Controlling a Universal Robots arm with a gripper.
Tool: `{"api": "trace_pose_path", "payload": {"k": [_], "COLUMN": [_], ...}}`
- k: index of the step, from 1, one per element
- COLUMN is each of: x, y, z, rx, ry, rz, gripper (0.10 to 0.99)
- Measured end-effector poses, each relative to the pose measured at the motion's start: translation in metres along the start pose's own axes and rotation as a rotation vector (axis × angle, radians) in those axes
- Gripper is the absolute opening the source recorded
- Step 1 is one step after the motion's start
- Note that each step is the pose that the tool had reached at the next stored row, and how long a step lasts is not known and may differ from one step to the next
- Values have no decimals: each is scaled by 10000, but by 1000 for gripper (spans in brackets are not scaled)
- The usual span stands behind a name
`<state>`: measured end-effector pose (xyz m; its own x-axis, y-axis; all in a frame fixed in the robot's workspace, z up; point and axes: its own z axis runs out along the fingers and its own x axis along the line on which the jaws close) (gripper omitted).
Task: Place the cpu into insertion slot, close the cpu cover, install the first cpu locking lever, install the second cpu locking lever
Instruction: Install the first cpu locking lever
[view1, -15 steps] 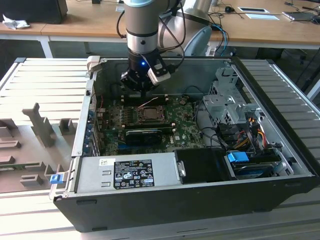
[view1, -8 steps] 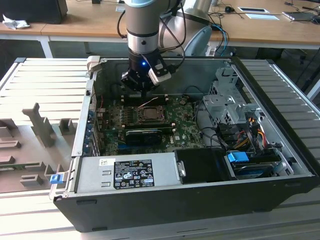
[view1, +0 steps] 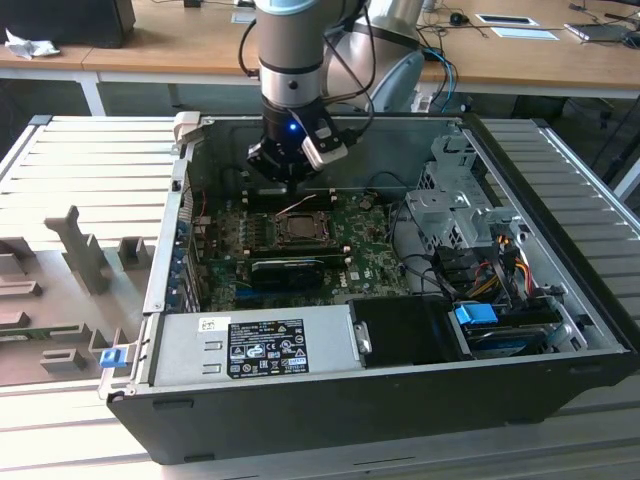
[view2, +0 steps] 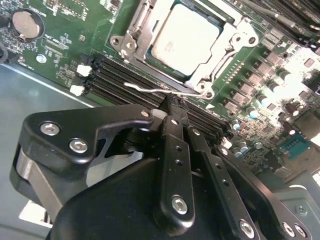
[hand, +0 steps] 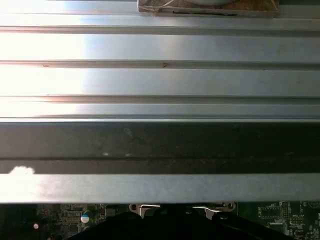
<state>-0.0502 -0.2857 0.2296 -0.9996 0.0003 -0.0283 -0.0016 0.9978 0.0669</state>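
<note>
Inside an open computer case (view1: 560, 330), the gripper (view2: 176, 102) hangs low over the green circuit board (view1: 375, 265), fingers drawn together into a narrow tip, holding nothing. In the second wrist view that tip sits at a thin wire lever (view2: 150, 89) beside the insertion slot (view2: 150, 62); whether they touch is unclear. The cpu (view2: 185, 37) lies in the slot with the cpu cover (view2: 227, 50) down around it, upper centre of the frame.
</note>
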Motion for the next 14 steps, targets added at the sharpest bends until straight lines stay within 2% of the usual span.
{"api": "trace_pose_path", "payload": {"k": [3, 14], "x": [-47, -124], "y": [3, 9], "z": [13, 70], "rx": [-4, -4], "ry": [8, 11], "rz": [-130, -162], "gripper": [106, 106]}}
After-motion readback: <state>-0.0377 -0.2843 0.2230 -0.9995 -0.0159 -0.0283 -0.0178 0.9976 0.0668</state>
